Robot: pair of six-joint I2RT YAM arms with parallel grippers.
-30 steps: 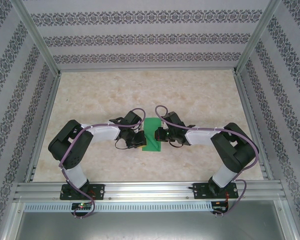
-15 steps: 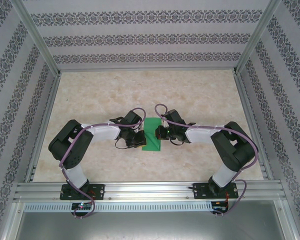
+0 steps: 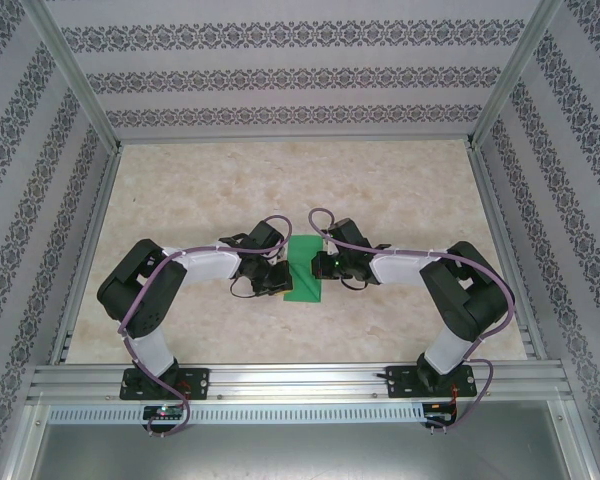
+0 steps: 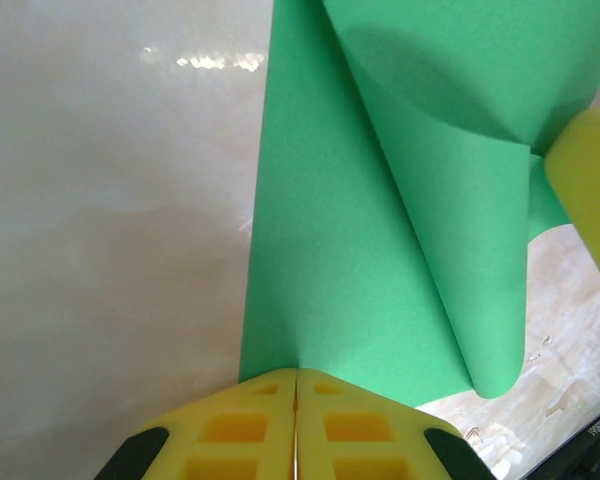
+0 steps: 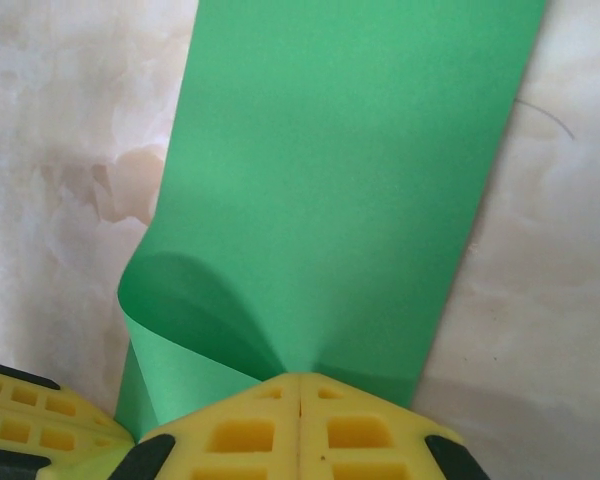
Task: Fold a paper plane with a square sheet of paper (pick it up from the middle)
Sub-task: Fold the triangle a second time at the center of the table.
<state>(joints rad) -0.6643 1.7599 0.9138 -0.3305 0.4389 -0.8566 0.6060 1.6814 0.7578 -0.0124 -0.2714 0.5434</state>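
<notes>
Right gripper (image 5: 300, 380) edged toward 12 o'clock; limp, crease-prone square sheet of paper (image 5: 330, 180) is clamped at its 3 o'clock edge, and by left gripper (image 4: 296, 375) at 9 o'clock.

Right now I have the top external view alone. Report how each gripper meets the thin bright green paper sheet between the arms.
Observer: In the left wrist view, the left gripper is shut on one edge of the thin bright green paper sheet.
Operator: Now the right one.
Observer: In the right wrist view, the right gripper is shut on a paper edge too.
Operator: Describe the fold.
Observer: The paper arches over in a loose curl, not pressed flat.
</notes>
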